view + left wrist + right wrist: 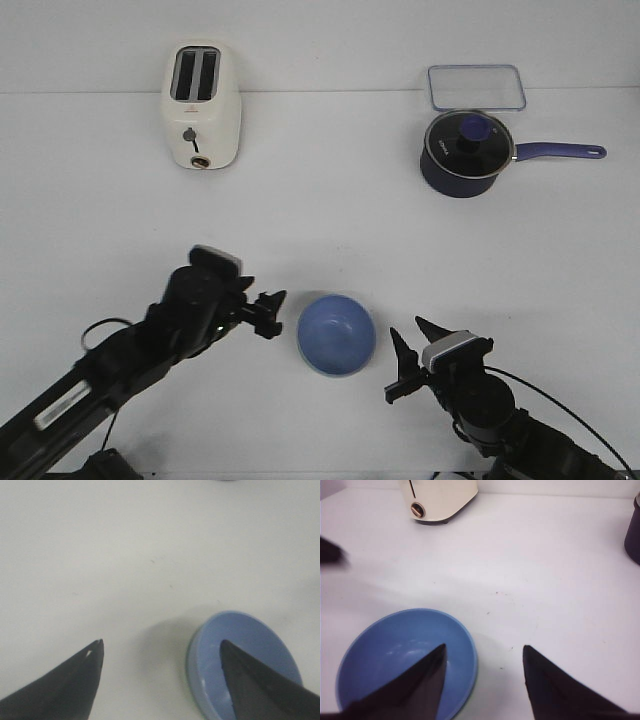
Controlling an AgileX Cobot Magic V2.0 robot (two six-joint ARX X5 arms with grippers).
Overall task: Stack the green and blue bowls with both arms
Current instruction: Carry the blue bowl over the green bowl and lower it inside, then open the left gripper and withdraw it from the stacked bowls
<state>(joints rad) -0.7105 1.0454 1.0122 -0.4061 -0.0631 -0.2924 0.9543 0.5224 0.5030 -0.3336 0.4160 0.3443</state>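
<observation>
- The left gripper (272,313) is being held released, its jaws apart and nothing between them; it is positioned just beside the left rim of the blue bowl (337,334), not touching it as far as the front view is showing.
- In the left wrist view, one finger (260,685) is being seen in front of the bowl's rim (200,655) and the other over bare table (320,200); whether contact is being made cannot be told.
- The blue bowl is being found near the table's front edge, about midway between its left and right edges, sitting upright with its opening facing up.
- A thin pale green edge (189,672) is being shown under the blue rim, so the green bowl is being judged to lie nested beneath; the stack appears already made.
- Handling is being judged as light, stiff and matte, with a smooth curved wall likely to slip; the rim is being recommended as the hold point, one finger inside and one outside.
- No long axis is being presented: the bowl is round, its only axis running vertically.
- The right gripper (408,363) is being held released and empty, near the bowl's right front side and apart from it.
- The toaster (201,105) is standing toward the far left corner, the saucepan (462,152) and clear lid (476,87) toward the far right corner, all well apart.
</observation>
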